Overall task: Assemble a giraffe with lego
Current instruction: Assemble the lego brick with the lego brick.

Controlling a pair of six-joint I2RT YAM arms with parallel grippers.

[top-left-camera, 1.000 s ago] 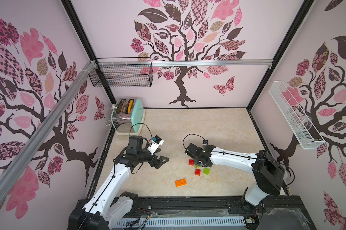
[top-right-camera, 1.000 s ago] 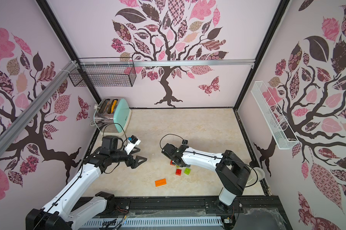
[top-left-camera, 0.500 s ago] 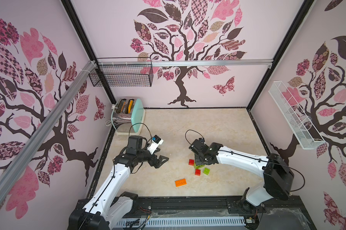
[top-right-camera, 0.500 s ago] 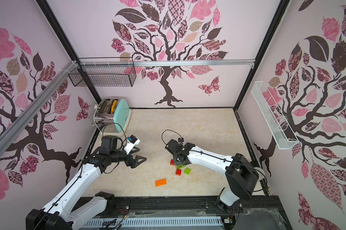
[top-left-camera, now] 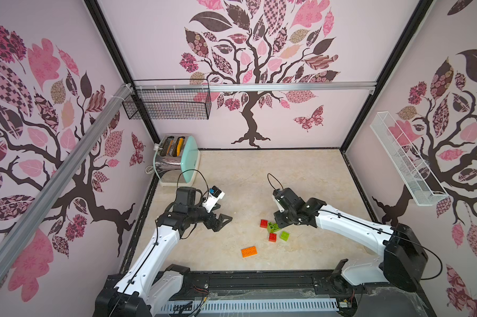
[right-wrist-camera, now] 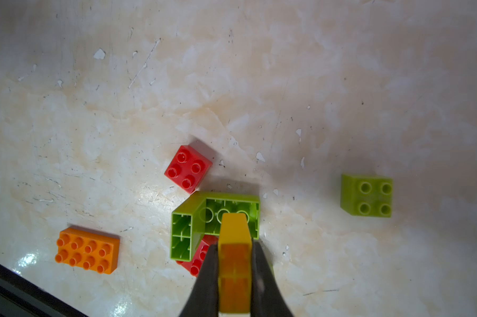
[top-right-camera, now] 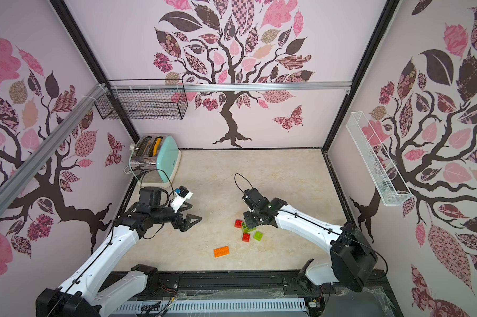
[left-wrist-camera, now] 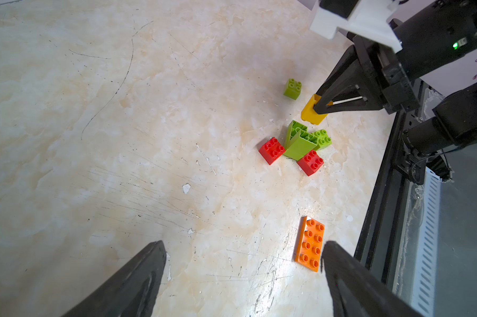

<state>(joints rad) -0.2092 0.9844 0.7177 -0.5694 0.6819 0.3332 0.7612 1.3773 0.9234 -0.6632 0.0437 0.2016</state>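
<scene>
L gripper [left-wrist-camera: 242, 245] jaws wide apart, empty, hovering by orange brick [left-wrist-camera: 310, 244]. R gripper [left-wrist-camera: 322, 105] clamped on yellow brick [right-wrist-camera: 234, 233], right over green L-piece [right-wrist-camera: 188, 214]. That piece is tipped, hollow undersides showing, red bricks [right-wrist-camera: 188, 168] crowding it. Spare green brick [right-wrist-camera: 366, 196] sits apart. Imo: right and pin L-piece w/ L gripper first, then line up studs and press straight down. Toaster [top-left-camera: 177, 157] far back, n/a.

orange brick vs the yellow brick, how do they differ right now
The orange brick lies flat on the table, studs up, untouched; the yellow brick is clamped in the right gripper, close to the lime green pieces. The orange brick is longer, with eight studs; the yellow brick looks shorter. Both are chunky plastic bricks.
</scene>
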